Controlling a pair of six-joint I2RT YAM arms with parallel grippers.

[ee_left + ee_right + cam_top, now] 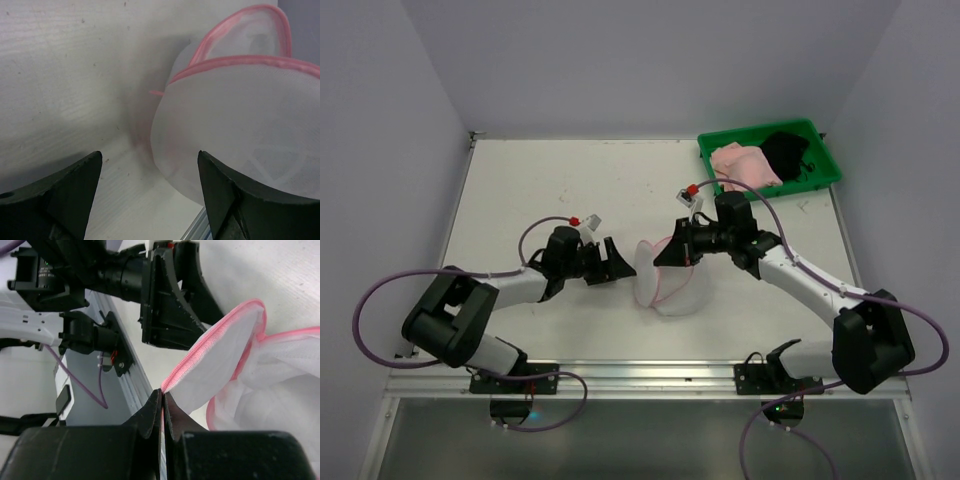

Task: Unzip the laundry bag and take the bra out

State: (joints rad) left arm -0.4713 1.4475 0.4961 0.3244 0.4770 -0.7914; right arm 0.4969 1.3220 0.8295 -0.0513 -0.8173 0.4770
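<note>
Near the centre of the table (540, 190), slightly toward 6 o'clock, the laundry bag (672, 285) is seen lying as a pale mesh drum edged with pink zipper trim (200, 347). A round mesh flap is raised from the drum on its 10 o'clock side, so the bag is shown partly opened along that rim. What lies inside cannot be made out through the mesh, and the bra cannot be told apart in any view.

At the bag's 11 o'clock edge the right tool (667, 250) is placed. In the right wrist view its jaws are pressed together with only a thin strip of the pink trim caught between them, so the tool is clenched on the trim where the raised flap comes to a point.

At the bag's 9 o'clock the left tool (618, 264) is held low over the table, just beside the flap. Its jaws are spread wide and nothing is gripped between them. In the left wrist view the mesh wall is seen near the right-hand finger, but whether it is touched cannot be told.

Toward 1 o'clock, at the far right corner of the table and well apart from the bag, a green tray (750, 130) is set. Pale pink fabric (745, 165) and black fabric (785, 150) are piled inside it.
</note>
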